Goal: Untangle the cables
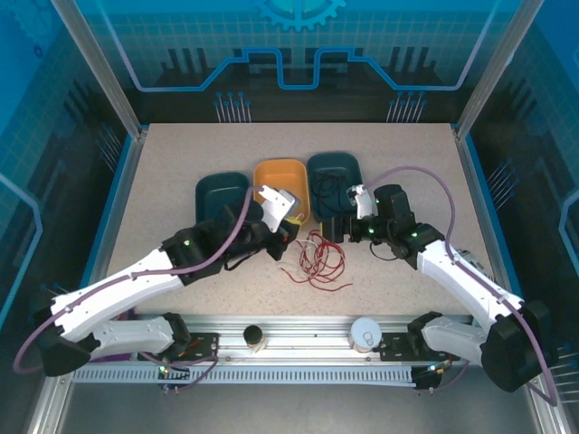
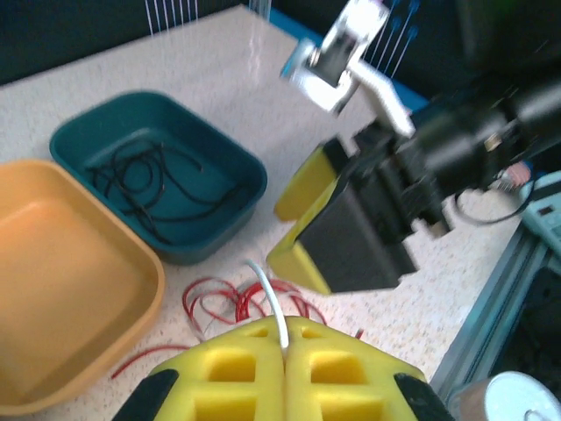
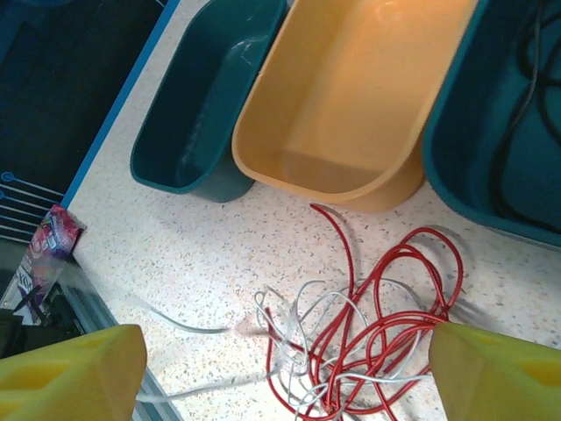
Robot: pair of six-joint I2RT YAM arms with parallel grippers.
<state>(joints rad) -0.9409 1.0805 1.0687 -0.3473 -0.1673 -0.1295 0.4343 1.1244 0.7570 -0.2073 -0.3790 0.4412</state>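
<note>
The job is partly done. The black cables (image 2: pixel 145 180) already lie by themselves in the right teal tray (image 2: pixel 215 239), separated from the rest. The orange tray (image 2: pixel 61 263) beside it holds nothing, and so does the left teal tray (image 3: pixel 202 96).

What is left is the knot on the tabletop (image 1: pixel 181 163), just in front of the trays. There the red cable (image 3: pixel 386 329) and the white cable (image 2: pixel 276 307) lie looped through one another in a loose heap between the two arms. These two have to be pulled apart, and judging by the two bare trays, each probably goes to a tray of its own.

The left tool (image 2: pixel 283 338) is clenched, its yellow fingers pressed together. The white cable comes up out of the seam between them, so it appears to be pinched there, though the wrist view is blurred at that spot. From that grip, the white strand looks like the one being drawn out of the red loops.

The right tool (image 3: pixel 285 364) is released, its fingers spread wide to either side above the red and white heap and holding nothing. It sits close opposite the left tool, well placed to pin or lift the red loops.
</note>
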